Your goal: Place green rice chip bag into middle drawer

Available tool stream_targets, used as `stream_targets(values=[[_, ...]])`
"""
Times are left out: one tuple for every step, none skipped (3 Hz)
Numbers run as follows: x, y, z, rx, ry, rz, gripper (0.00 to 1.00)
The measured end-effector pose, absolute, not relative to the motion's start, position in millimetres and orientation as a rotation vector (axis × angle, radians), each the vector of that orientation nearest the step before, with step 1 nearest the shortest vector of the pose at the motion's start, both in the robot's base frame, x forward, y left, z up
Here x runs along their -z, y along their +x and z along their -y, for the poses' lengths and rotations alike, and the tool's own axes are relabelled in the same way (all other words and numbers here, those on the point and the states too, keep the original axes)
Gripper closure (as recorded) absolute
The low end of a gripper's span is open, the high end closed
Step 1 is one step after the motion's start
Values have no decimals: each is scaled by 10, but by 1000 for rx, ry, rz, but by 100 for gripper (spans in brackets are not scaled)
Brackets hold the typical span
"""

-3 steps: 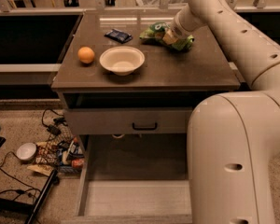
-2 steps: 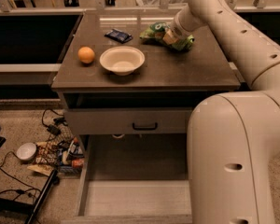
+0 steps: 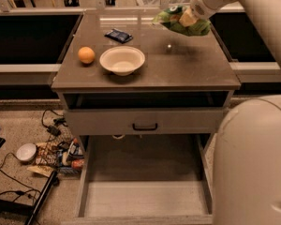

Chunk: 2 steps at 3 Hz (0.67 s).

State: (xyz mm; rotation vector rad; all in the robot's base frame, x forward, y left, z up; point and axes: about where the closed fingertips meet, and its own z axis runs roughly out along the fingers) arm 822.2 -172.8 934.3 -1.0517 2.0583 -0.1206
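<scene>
Brown tabletop [image 3: 187, 64] of a grey drawer cabinet fills the upper half of the frame, seen from above and in front. At the upper right, a white robot arm [image 3: 257, 13] reaches in from the right edge. Its gripper [image 3: 186, 18] is clamped on the green rice chip bag [image 3: 168, 20], which hangs crumpled over the back right part of the tabletop.

On the left of the tabletop sit an orange [image 3: 86, 55] and, just beside it, a white bowl [image 3: 122, 60]. A small dark blue packet [image 3: 118, 35] lies behind the bowl.

Below the tabletop is a dark open slot, then a closed drawer front [image 3: 103, 122] with a black handle [image 3: 145, 126]. Beneath it, at the bottom centre, the middle drawer [image 3: 140, 198] is pulled out, showing its pale floor. Cables and scattered litter [image 3: 56, 153] lie on the ground at lower left. The robot's white body [image 3: 253, 168] fills the lower right.
</scene>
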Motion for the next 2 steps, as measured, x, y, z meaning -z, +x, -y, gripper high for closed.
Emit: stream_targets(values=[[-9702,7804,1909,153,-1034,-2038,100],[-10125,7025,2206,171,-957,-1968,100]])
